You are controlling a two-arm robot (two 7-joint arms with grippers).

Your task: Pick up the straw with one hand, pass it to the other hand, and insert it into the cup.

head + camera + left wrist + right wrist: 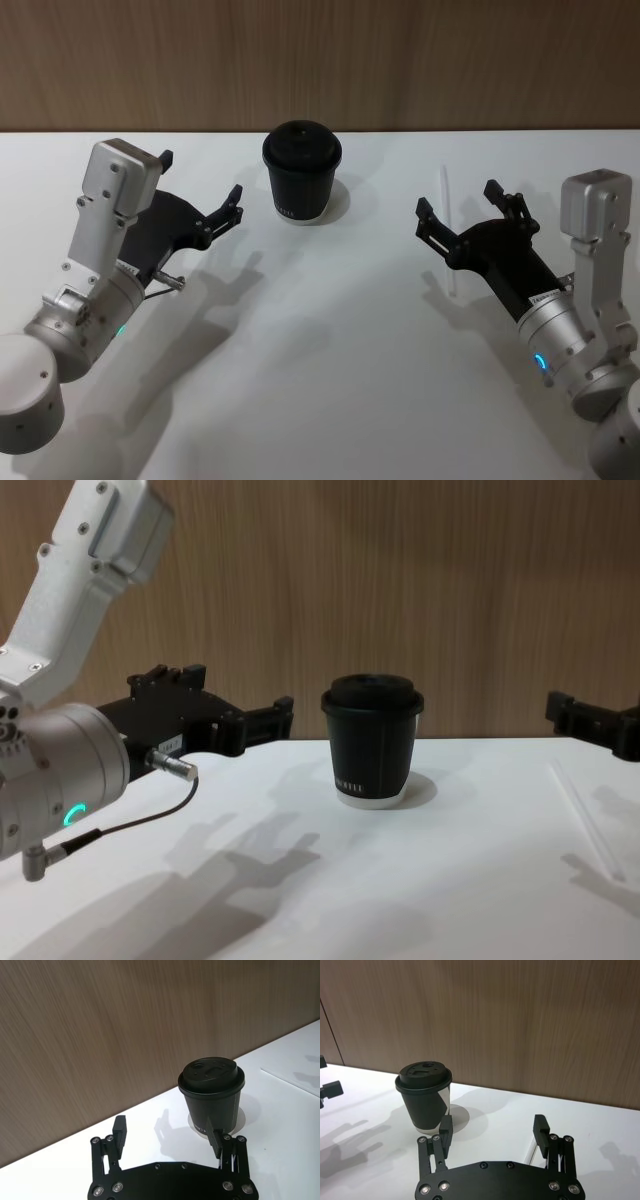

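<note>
Head view shows you the cup [301, 180], black paper with a black domed lid. It stands upright on the white counter [330, 360] at the upper middle of the frame, close in front of the wooden wall [320, 60]. The straw [446, 195] lies flat on the counter in the right part of the frame, well apart from the cup. The right gripper [458, 198] reaches in from the lower right corner with its fingers spread wide and holding nothing. In this view the straw passes through the gap between them. The left gripper [200, 177] comes in from the lower left, its fingers also spread and empty. It points toward the cup and is near it, but does not touch it.

Chest view gives you the side. The cup [372, 742] stands in the middle, and the left gripper [240, 705] hangs above the counter to the left of it. The straw [585, 822] lies on the counter at the lower right, with nothing touching it.

Left wrist view shows you the cup [212, 1097] just beyond one finger of the left gripper [166, 1130]. In the right wrist view the cup [425, 1095] stands beyond the right gripper [493, 1122]. A short white piece of the straw [531, 1151] shows on the counter beside one finger.
</note>
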